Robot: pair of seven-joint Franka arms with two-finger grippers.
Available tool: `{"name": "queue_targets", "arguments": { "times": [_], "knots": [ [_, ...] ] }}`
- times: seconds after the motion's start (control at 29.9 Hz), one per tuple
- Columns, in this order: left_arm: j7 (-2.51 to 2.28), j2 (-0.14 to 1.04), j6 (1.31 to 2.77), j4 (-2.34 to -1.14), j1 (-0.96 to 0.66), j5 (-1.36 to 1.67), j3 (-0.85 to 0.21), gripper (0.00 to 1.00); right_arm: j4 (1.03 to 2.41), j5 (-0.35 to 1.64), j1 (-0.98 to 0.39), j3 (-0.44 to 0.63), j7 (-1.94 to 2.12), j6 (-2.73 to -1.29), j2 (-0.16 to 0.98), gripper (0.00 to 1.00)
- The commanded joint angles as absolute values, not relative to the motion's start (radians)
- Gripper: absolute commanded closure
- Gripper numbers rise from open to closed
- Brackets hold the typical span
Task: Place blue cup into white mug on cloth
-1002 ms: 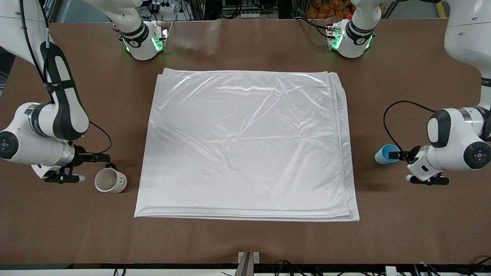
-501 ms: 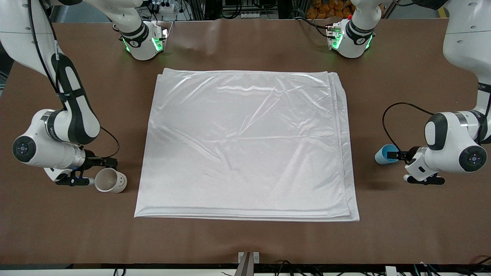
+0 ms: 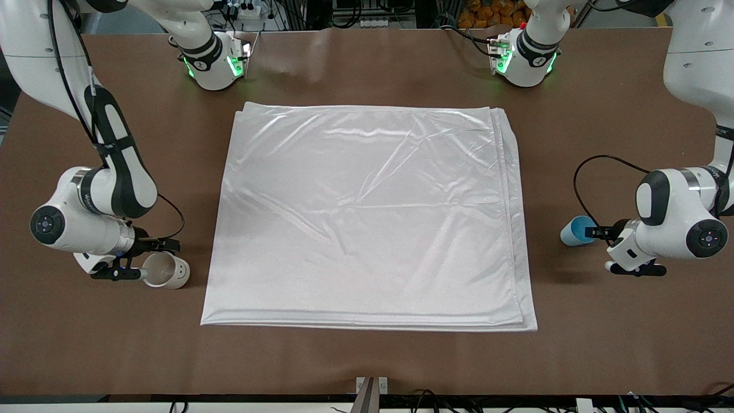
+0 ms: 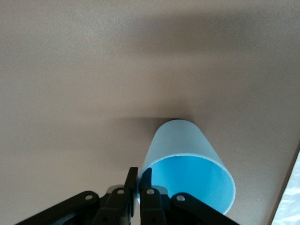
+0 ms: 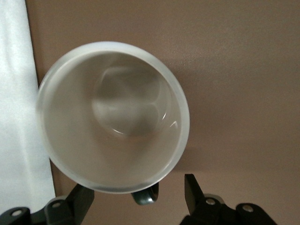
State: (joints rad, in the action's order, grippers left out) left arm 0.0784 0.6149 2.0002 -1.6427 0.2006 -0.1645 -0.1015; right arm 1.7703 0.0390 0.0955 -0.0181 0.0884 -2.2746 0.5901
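Observation:
The blue cup point(image 3: 575, 231) stands on the bare table beside the cloth point(image 3: 367, 218), toward the left arm's end. My left gripper point(image 3: 592, 232) is shut on its rim; in the left wrist view one finger point(image 4: 132, 180) is outside the cup point(image 4: 187, 154) and the other is inside. The white mug point(image 3: 166, 271) stands on the table beside the cloth, toward the right arm's end. My right gripper point(image 3: 162, 246) is open at the mug point(image 5: 112, 117). Its fingers point(image 5: 192, 190) stand on either side of the dark handle point(image 5: 146, 194) without touching it.
The cloth's edge shows in the left wrist view point(image 4: 290, 206) and in the right wrist view point(image 5: 16, 117). The two arm bases point(image 3: 215, 63) point(image 3: 524, 57) stand on the table, farther from the front camera than the cloth. Bare brown table point(image 3: 367, 355) surrounds the cloth.
The right arm has swung toward the cloth and brought its open gripper up to the mug's handle. The left arm has shifted slightly. The cup and the mug have stayed in place.

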Motion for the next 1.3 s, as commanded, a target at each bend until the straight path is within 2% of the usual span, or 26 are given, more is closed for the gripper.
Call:
{"name": "queue_targets", "arguments": {
  "times": [0.0, 0.07, 0.27, 0.67, 0.9, 1.27],
  "knots": [
    [0.077, 0.618, 2.011, -1.634, 0.207, -0.179, -0.1, 1.0, 1.753, 0.063, 0.092, -0.02, 0.094, -2.267, 0.595, 0.92],
    [0.074, 0.611, 2.011, -1.626, 0.207, -0.179, -0.1, 1.0, 1.752, 0.063, 0.087, -0.02, 0.094, -2.267, 0.591, 1.0],
    [0.049, 0.592, 1.991, -1.58, 0.204, -0.17, -0.101, 1.0, 1.732, 0.058, 0.086, -0.021, 0.095, -2.223, 0.551, 1.0],
    [0.011, 0.534, 1.928, -1.551, 0.195, -0.075, -0.112, 1.0, 1.526, 0.058, -0.044, -0.023, -0.049, -1.928, 0.492, 1.0],
    [-0.098, 0.523, 1.887, -1.549, 0.173, -0.064, -0.159, 1.0, 1.503, 0.066, -0.153, -0.025, -0.155, -1.93, 0.492, 1.0],
    [-0.369, 0.522, 1.858, -1.549, 0.172, -0.064, -0.317, 1.0, 1.474, 0.067, -0.322, -0.025, -0.313, -1.974, 0.511, 1.0]
  ]
}}
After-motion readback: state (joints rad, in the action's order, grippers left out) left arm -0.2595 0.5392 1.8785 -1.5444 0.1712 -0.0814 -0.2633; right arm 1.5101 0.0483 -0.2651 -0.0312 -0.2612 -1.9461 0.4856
